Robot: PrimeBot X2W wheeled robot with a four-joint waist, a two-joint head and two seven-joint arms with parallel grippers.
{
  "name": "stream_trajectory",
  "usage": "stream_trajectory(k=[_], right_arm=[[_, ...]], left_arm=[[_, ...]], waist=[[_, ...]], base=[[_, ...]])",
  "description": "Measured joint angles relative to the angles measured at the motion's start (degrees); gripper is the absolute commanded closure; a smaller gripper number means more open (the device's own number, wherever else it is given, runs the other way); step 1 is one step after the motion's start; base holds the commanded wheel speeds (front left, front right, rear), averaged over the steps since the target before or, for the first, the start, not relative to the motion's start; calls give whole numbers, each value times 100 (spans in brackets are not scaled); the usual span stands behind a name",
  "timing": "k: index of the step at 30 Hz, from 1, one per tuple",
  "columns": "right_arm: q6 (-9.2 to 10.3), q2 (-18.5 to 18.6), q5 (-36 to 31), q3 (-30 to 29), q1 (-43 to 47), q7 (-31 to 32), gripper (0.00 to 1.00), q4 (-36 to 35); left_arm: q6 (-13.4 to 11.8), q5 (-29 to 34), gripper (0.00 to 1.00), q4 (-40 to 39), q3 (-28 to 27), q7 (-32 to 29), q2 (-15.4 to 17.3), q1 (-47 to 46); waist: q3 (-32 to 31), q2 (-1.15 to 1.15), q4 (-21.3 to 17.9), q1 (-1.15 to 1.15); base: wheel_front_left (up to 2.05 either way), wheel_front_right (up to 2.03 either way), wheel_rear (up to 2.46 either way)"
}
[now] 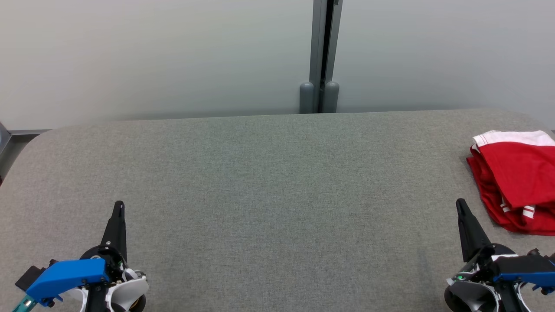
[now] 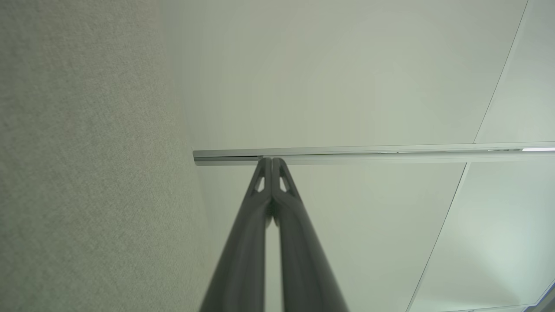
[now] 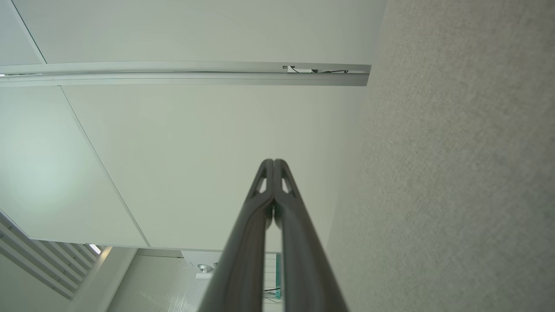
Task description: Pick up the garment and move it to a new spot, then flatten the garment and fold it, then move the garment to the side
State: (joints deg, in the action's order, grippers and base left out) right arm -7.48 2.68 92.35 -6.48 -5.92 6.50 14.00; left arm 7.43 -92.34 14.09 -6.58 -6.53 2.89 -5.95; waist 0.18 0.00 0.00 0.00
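The grey bench point(image 1: 260, 182) is wide and its woven cover looks grippy, so I judge dragged fabric could bunch rather than slide; the garment point(image 1: 516, 173) lies at the bench's far right, partly cut off by the head view's border, so a careless tug might carry it over the side; pinching only the top layer would let the rest fall open. It is red, loosely folded in soft layers, with a white band along its far edge and small white stripes lower down. My right end effector point(image 1: 459, 203) sits near it but apart, pressed closed and empty; my left end effector point(image 1: 119, 204), well away, is likewise closed on nothing; closed tips would only shove cloth.
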Motion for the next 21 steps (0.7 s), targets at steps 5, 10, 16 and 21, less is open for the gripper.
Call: stream_trajectory(k=[5, 10, 16, 21], right_arm=[[0, 0, 0, 0, -1, 0, 100, 0], [0, 0, 0, 0, -1, 0, 100, 0], [0, 0, 0, 0, -1, 0, 100, 0], [0, 0, 0, 0, -1, 0, 100, 0]], left_arm=[[0, 0, 100, 0, 0, 0, 0, 0], [0, 0, 100, 0, 0, 0, 0, 0], [-1, 0, 100, 0, 0, 0, 0, 0], [0, 0, 100, 0, 0, 0, 0, 0]], waist=[[0, 0, 0, 0], [0, 0, 0, 0], [0, 0, 0, 0], [0, 0, 0, 0]], base=[[0, 0, 0], [0, 0, 0], [0, 0, 0], [0, 0, 0]])
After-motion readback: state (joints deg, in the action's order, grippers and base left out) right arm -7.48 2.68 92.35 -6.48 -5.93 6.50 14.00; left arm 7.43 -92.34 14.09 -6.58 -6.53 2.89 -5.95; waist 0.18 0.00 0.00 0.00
